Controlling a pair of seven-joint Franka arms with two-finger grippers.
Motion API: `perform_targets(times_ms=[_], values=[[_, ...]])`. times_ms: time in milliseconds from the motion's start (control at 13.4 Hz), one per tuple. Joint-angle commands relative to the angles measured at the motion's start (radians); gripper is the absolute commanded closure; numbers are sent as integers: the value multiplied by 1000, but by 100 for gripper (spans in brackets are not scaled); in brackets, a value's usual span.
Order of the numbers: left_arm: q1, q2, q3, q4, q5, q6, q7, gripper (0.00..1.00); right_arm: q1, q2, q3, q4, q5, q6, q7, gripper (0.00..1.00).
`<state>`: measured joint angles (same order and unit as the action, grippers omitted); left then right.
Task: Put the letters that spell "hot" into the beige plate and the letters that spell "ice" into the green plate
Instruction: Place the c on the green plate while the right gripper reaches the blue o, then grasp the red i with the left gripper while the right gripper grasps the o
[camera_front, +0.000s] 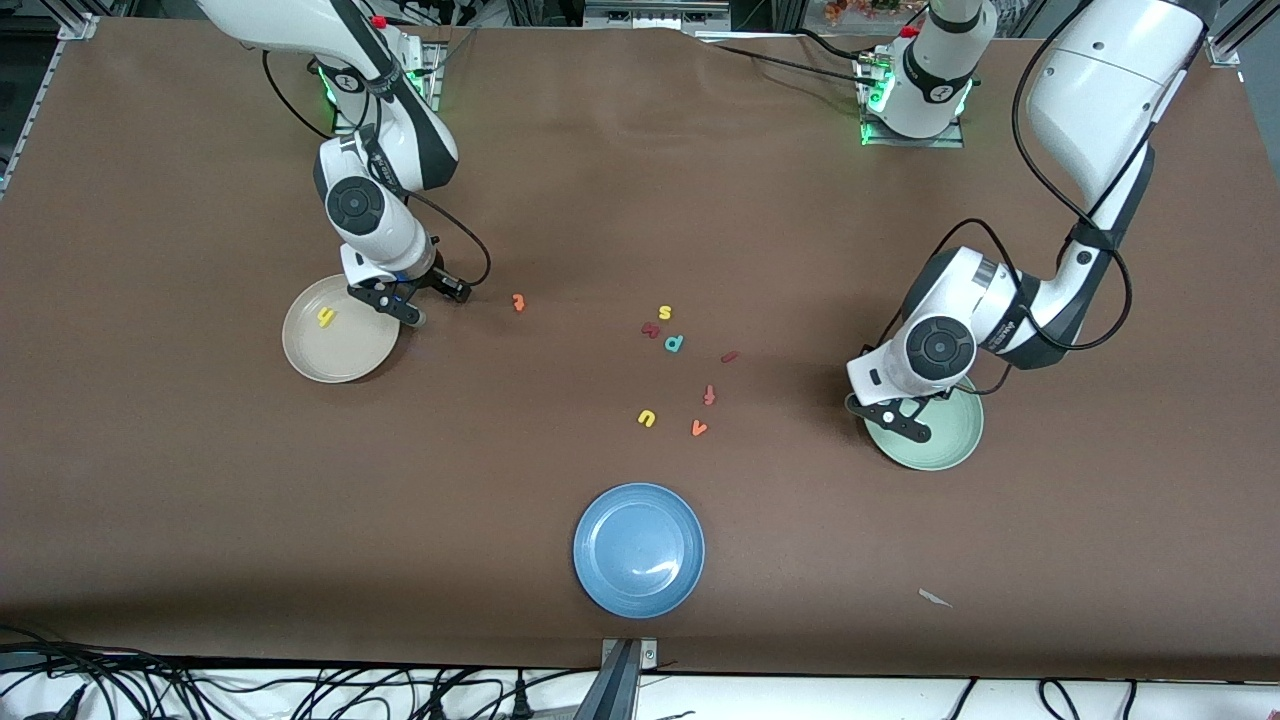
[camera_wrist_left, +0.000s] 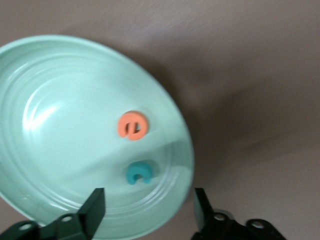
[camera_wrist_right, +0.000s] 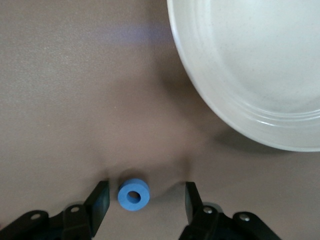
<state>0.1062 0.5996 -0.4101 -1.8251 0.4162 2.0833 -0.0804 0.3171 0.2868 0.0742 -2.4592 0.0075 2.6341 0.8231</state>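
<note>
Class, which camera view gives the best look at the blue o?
The right wrist view: the blue o lies unobstructed on the table between the right gripper's open jaws. The front view hides it under that gripper; the left wrist view misses it.

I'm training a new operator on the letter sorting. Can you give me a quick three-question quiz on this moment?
1. True or false: the blue o lies in the beige plate.
2. Which letters lie in the green plate? A) orange e and teal c B) yellow u and orange v C) none
3. Fill in: the one letter in the beige plate is the yellow ___.

Key:
1. False; it lies on the table beside the plate, between the right gripper's open fingers.
2. A
3. h
</note>
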Motion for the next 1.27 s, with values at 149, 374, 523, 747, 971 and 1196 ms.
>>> perform_targets(times_ms=[149, 374, 523, 747, 971, 1196], values=[[-8, -30, -128, -2, -85, -19, -206, 0, -4, -21, 12, -32, 19, 50, 4, 31], [-80, -3, -164, 45, -71, -3, -178, 0, -4, -14, 22, -32, 19, 61, 4, 31], [-138, 23, -162, 64, -71, 9, -154, 0, -4, -11, 22, -32, 19, 63, 4, 31], [-183, 66, -164, 61, -68, 122, -76, 7, -4, -3, 22, -30, 19, 70, 1, 33], [-209, 94, -159, 47, -56, 179, -39, 18, -4, -1, 22, -30, 19, 72, 1, 45], [-207, 115, -159, 44, 54, 193, -29, 25, -4, -1, 22, -32, 19, 72, -2, 50]])
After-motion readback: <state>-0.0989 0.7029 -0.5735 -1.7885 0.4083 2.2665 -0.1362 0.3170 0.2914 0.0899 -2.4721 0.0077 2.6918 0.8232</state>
